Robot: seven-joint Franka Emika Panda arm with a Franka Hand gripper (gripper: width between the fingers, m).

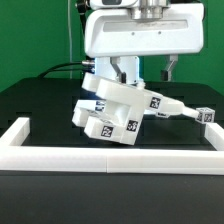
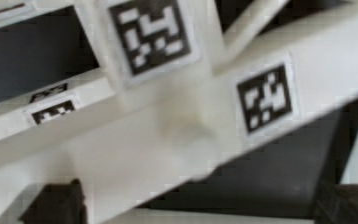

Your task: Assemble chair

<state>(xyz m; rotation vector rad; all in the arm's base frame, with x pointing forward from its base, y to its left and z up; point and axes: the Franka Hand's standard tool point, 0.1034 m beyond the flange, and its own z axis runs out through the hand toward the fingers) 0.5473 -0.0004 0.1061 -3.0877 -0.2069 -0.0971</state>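
The partly joined chair lies tilted on the black table, a cluster of white blocky pieces with black-and-white tags. One slim white piece sticks out toward the exterior view's right and points at a separate small tagged block. My gripper hangs right over the chair's top, jaws open. In the wrist view the tagged white chair pieces fill the picture. The dark fingertips stand wide apart at either side, with a white chair edge between them near one finger and a dark gap beside the other.
A long low white border rail runs along the front of the table and turns back at both ends. A black cable lies behind the chair, in front of a green backdrop.
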